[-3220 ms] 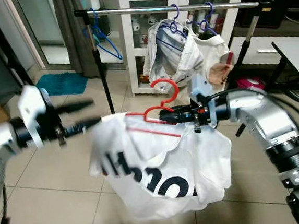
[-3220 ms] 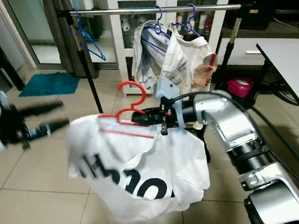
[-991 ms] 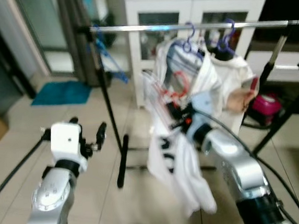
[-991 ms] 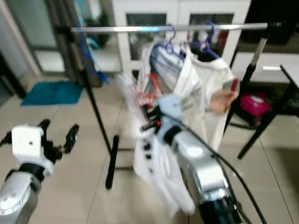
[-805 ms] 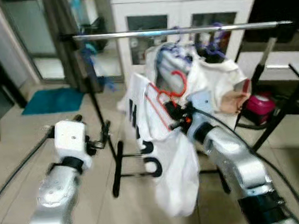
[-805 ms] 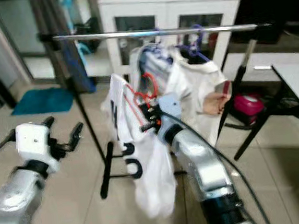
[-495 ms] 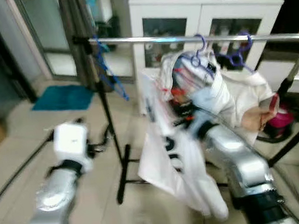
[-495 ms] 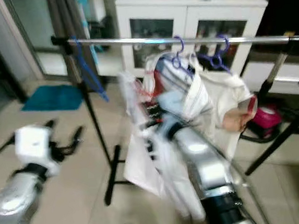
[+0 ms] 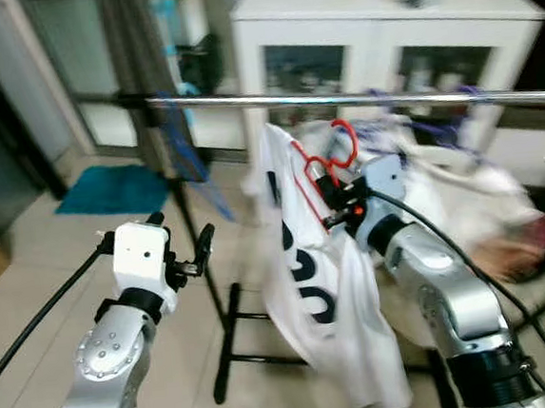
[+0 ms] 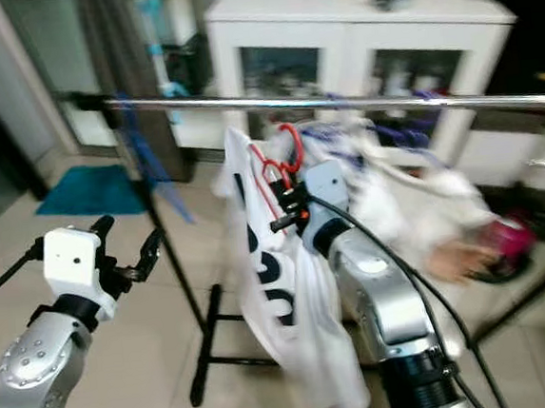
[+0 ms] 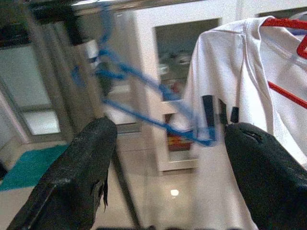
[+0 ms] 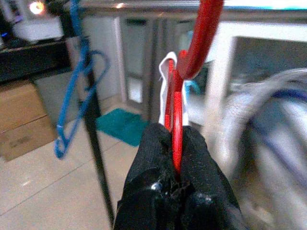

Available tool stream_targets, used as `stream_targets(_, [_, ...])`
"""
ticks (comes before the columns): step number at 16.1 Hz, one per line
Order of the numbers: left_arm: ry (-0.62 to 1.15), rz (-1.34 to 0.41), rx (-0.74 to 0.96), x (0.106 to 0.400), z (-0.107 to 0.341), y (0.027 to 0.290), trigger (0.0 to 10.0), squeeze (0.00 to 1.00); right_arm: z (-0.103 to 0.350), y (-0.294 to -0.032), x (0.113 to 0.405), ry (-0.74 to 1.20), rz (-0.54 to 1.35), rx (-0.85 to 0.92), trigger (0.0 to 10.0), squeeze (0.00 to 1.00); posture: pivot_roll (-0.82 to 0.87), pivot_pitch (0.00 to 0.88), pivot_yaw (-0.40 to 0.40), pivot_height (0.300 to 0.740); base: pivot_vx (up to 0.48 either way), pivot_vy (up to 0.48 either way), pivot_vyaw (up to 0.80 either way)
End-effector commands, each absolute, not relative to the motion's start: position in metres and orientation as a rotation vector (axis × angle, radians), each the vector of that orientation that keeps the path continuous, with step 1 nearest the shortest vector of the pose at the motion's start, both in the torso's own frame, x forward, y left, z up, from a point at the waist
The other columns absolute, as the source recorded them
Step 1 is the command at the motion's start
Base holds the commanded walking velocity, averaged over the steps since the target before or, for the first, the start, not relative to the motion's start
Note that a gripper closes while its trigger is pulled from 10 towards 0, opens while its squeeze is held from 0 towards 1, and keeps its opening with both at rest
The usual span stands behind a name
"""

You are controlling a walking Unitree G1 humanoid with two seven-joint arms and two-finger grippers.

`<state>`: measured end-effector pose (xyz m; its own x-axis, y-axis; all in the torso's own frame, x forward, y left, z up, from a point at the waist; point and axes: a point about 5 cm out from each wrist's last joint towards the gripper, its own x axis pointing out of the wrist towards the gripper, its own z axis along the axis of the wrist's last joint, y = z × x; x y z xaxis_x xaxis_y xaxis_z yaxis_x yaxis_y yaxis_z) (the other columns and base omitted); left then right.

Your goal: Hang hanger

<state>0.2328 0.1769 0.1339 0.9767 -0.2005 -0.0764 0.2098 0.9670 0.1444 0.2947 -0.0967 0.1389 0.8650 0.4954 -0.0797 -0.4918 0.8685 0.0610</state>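
A red hanger (image 9: 319,166) carries a white T-shirt (image 9: 310,287) with black letters. My right gripper (image 9: 334,194) is shut on the hanger's neck, and its fingers (image 12: 158,187) pinch the red wire just under the hook. The hook (image 10: 291,137) stands a little below the silver rail (image 9: 235,100) and does not touch it. The shirt hangs down in front of my right forearm. My left gripper (image 9: 181,228) is open and holds nothing, low and to the left of the shirt; between its fingers (image 11: 81,177) the shirt's shoulder and a blue hanger (image 11: 144,96) show.
The blue hanger (image 9: 190,159) hangs at the rail's left end beside the black stand pole (image 9: 225,294). Pale garments (image 9: 452,183) crowd the rail to the right. A white cabinet (image 9: 381,23) stands behind, with a teal mat (image 9: 109,190) and a cardboard box (image 12: 24,120) on the left.
The view has shifted. My right gripper has carried the hanger and shirt level to just under the rail. The left arm stays low and open.
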Motion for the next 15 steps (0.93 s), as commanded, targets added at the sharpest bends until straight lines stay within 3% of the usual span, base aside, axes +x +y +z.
stream_targets(1, [0.055, -0.218, 0.156, 0.234, 0.135, 0.175, 10.0, 0.00, 0.148, -0.098, 0.295, 0.055, 0.521, 0.025, 10.0, 0.00, 0.00, 0.000, 0.018, 0.740, 0.424, 0.000, 0.00])
stream_targets(7, [0.033, -0.236, 0.126, 0.231, 0.137, 0.172, 10.0, 0.00, 0.150, -0.095, 0.292, 0.045, 0.545, 0.003, 10.0, 0.00, 0.01, 0.000, 0.017, 0.740, 0.402, 0.000, 0.00])
stream_targets(15, [-0.012, -0.435, 0.166, 0.217, 0.145, 0.159, 10.0, 0.00, 0.165, -0.092, 0.291, -0.029, 0.565, -0.078, 10.0, 0.00, 0.01, 0.000, 0.016, 0.740, 0.000, 0.000, 0.00])
